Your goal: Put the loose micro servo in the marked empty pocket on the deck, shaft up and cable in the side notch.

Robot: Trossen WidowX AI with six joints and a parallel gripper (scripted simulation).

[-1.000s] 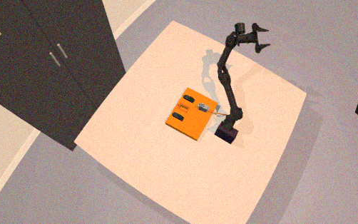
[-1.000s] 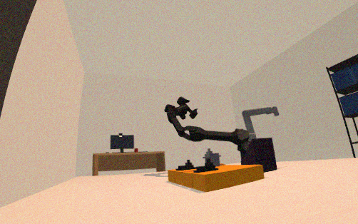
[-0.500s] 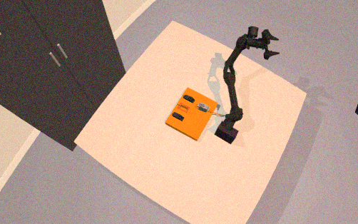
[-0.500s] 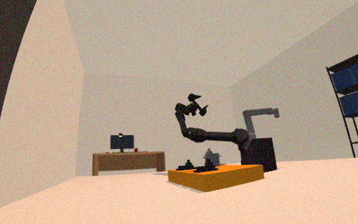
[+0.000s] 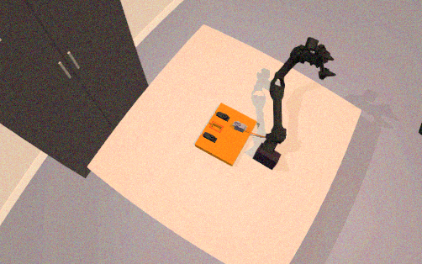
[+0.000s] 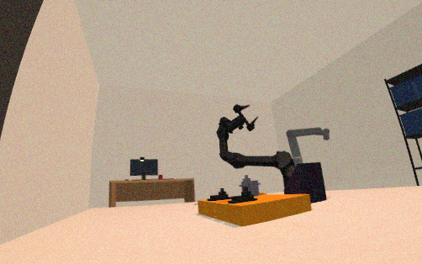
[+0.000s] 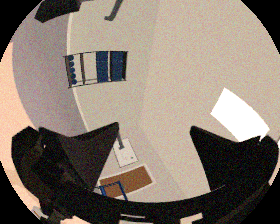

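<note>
While high off to the side of the orange deck [image 5: 229, 145], pincer [image 5: 326, 66] wide, empty; grey servo [image 5: 240, 125] beside the marked pocket [image 5: 217, 126].

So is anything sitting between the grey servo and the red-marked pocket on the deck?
Nothing visible. The grey servo stands on the orange deck, with bare deck between it and the marked pocket. The two black servos flank the pocket. The open gripper is high, holding nothing.

open air around raised claw [image 5: 324, 63], two mounted servos [image 5: 223, 116] flanking marked pocket [image 5: 216, 126]
</note>
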